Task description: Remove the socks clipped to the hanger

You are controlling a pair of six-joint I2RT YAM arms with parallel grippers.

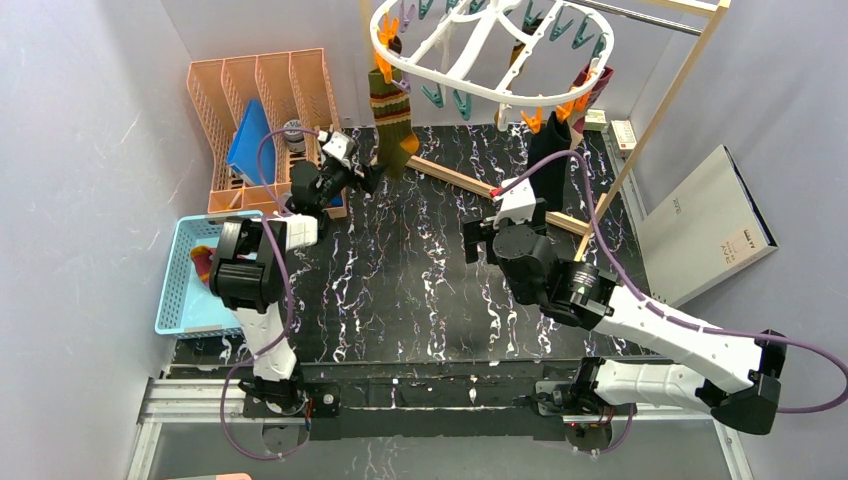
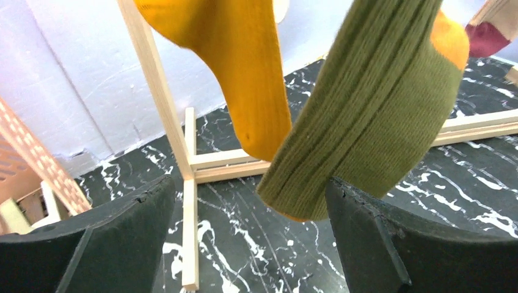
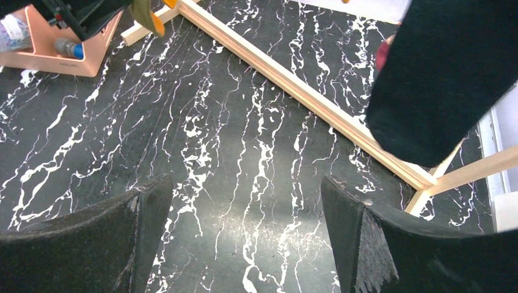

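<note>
Two socks are the ones actually in play right now: the olive striped sock (image 2: 366, 110) dangling just above the left gripper (image 2: 250, 183), and the black sock (image 3: 440, 79) hanging up and to the right of the right gripper (image 3: 244, 183). Both grippers are spread wide and gripping nothing. The socks are clipped to the white oval hanger (image 1: 405, 65), which sits high at the back over the wooden frame (image 1: 460, 180). For the left arm I'd nudge up and forward so the olive toe sits properly between the fingers, pinch the thick part, then pull straight down so the orange clip (image 1: 385, 35) lets go instead of swinging the whole ring. Watch the mustard yellow sock (image 2: 244, 67) right beside it; easy to grab both. Hard to see: the clips are out of both wrist views, the hanger's far side is cut off up top, and I can't tell what's lying in the blue basket (image 1: 175, 290).
</note>
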